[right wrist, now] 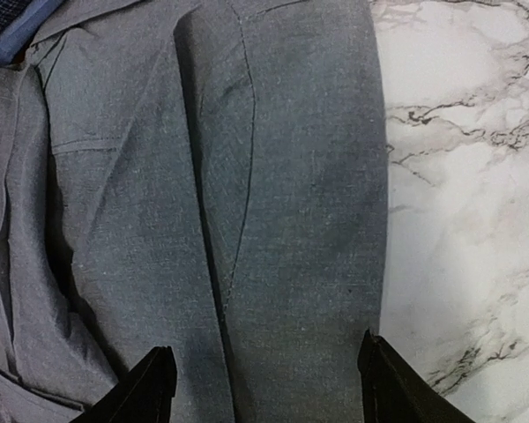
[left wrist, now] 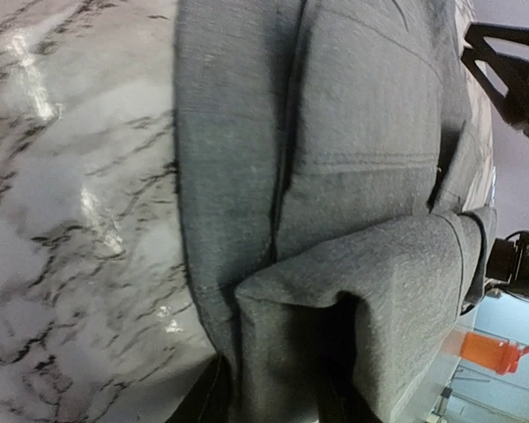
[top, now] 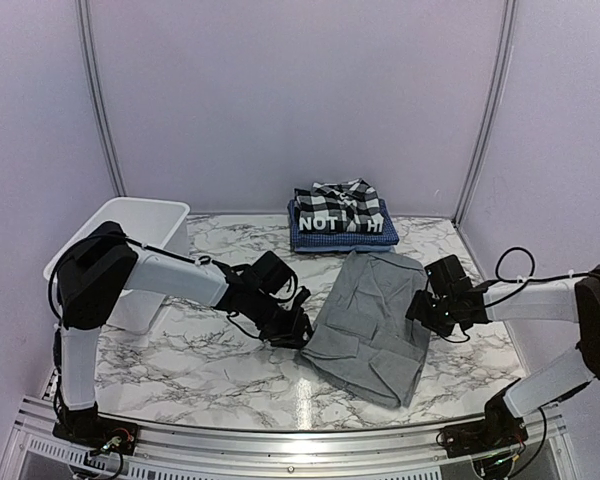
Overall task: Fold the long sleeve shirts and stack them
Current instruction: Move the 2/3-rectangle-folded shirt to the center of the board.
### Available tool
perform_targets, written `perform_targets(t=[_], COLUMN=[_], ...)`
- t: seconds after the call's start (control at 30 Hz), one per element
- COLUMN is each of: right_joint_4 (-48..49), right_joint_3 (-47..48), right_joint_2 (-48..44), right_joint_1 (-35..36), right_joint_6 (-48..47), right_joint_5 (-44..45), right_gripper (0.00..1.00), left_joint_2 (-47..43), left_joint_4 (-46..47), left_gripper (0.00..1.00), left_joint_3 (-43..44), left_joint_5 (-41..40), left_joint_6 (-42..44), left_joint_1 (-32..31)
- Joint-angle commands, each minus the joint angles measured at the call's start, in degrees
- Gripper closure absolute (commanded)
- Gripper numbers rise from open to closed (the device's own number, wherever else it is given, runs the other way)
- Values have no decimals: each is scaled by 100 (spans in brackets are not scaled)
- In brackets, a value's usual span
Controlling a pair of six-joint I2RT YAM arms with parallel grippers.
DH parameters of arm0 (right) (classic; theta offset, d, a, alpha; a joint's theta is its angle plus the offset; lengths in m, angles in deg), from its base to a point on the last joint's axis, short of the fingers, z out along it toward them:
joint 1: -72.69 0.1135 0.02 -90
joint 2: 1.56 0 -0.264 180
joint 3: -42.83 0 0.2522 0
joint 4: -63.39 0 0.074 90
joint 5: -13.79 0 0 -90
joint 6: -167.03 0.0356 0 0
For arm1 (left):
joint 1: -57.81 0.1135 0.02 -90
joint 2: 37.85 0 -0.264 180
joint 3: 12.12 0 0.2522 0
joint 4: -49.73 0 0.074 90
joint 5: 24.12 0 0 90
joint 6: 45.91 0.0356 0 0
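Note:
The grey long sleeve shirt (top: 370, 310) lies partly folded in the middle of the table. Behind it is a stack of folded shirts: plaid (top: 338, 200) on top, white-lettered black (top: 330, 222), and blue checked (top: 310, 240) underneath. My left gripper (top: 296, 330) is at the grey shirt's left edge. In the left wrist view a raised fold of the grey shirt (left wrist: 335, 291) fills the gap between its half-closed fingers (left wrist: 203, 398). My right gripper (top: 427, 312) hovers open over the shirt's right edge (right wrist: 317, 220), fingers (right wrist: 154, 388) wide apart.
A white plastic tub (top: 130, 215) stands at the back left beside the left arm. The marble tabletop (top: 200, 370) shows in front of and left of the shirt. Pale lavender walls close in behind and at both sides.

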Motion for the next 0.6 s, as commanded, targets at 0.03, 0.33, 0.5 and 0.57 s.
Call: perform_targets(t=[0.03,0.33,0.5,0.57], right_joint_4=[95,-188,-293,-314], right_joint_3=[353,384,431,537], right_joint_2=[537,772,822,940], right_joint_1=[-51,494,1324,1648], right_joint_6=[-492,-675,-365,-231], right_joint_5=[160,107,161,186], right_gripper=[35,37,37,37], left_joint_2=[55,-742,-1479,-1803], left_joint_4=[148,625,1019,1170], left_gripper=[78,100,100,100], left_joint_3=[-288,-1314,-2184,-2638], left_joint_5=[-322,-796,-1299,-1526], left_joint_6=[-457,-1288,-2061,-2411], left_joint_1=[-258,-733,-973,-1093])
